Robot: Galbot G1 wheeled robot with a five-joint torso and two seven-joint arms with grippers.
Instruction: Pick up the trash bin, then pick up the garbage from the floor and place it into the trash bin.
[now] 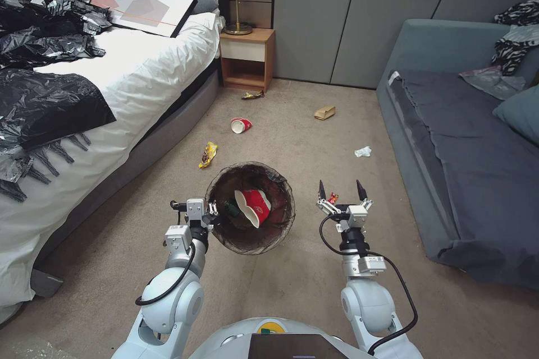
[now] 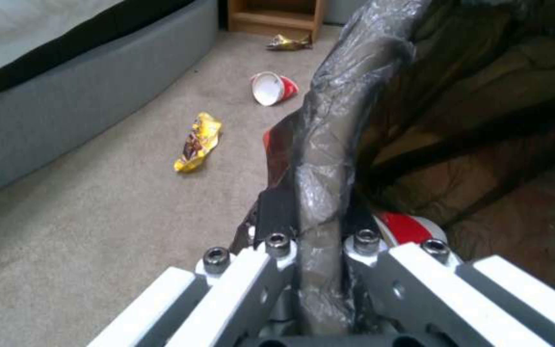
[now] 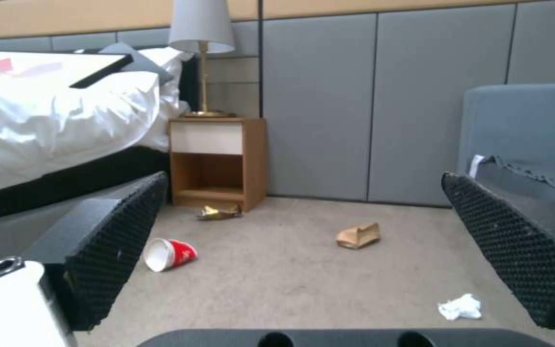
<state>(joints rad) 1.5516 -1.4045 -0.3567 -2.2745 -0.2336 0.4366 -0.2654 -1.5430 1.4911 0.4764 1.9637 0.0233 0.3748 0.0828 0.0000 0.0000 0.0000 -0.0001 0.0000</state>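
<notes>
The trash bin (image 1: 250, 216) is held off the carpet (image 1: 314, 140) by the left gripper (image 1: 210, 210), clamped on its lined rim. The right gripper (image 1: 339, 193) is spread wide and empty just beside it; a red cup (image 1: 240, 124) lies beyond.

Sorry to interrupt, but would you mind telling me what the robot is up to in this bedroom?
It is clearing litter off the carpet. Its left claw is clamped on the rim of the trash bin, which already holds a red cup. Its right claw is open and empty beside the bin. On the floor lie a yellow wrapper, another red cup, a gold wrapper, a brown carton and a tissue.
</notes>
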